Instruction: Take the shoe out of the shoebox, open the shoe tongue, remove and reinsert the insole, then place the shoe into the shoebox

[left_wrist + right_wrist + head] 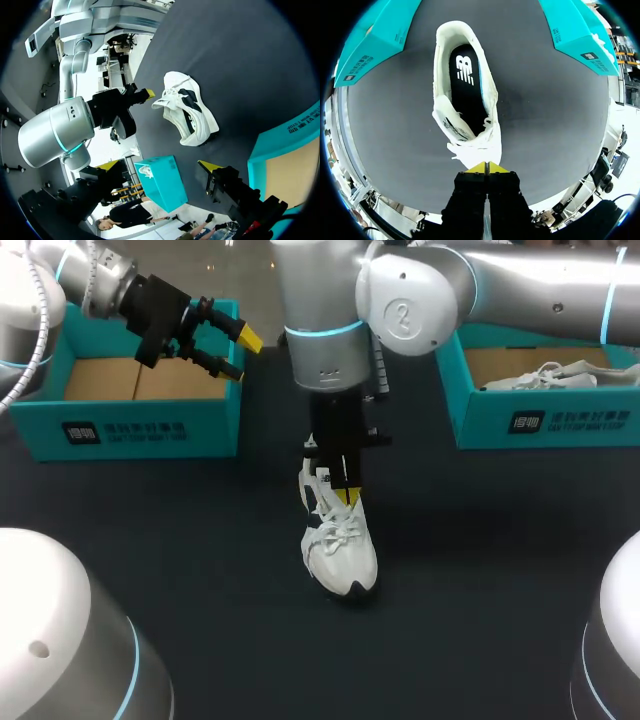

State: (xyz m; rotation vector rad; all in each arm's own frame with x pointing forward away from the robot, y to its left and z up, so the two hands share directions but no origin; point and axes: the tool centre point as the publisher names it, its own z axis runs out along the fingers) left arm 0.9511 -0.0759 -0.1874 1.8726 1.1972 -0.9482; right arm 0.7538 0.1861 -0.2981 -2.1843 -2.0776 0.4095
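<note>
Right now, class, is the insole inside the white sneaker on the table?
Yes: the black insole lies inside the white sneaker, visible through its open collar.

From my seat the shoe (340, 555) looks like soft white cloth with woven laces, and its insole (465, 80) is matt black. The table (480, 570) is a dull dark mat. The shoebox (140, 425) at ten o'clock from the shoe is smooth teal card outside, raw brown inside. The right arm (320, 310) has a satin silver metal shell, and the left gripper (243, 355) is matt black plastic.

The right gripper (349, 498) hides the tongue of the white lace-up shoe (340, 550); the teal cardboard shoebox (545, 420) at the table's (480, 570) far-right corner is cut off.
</note>
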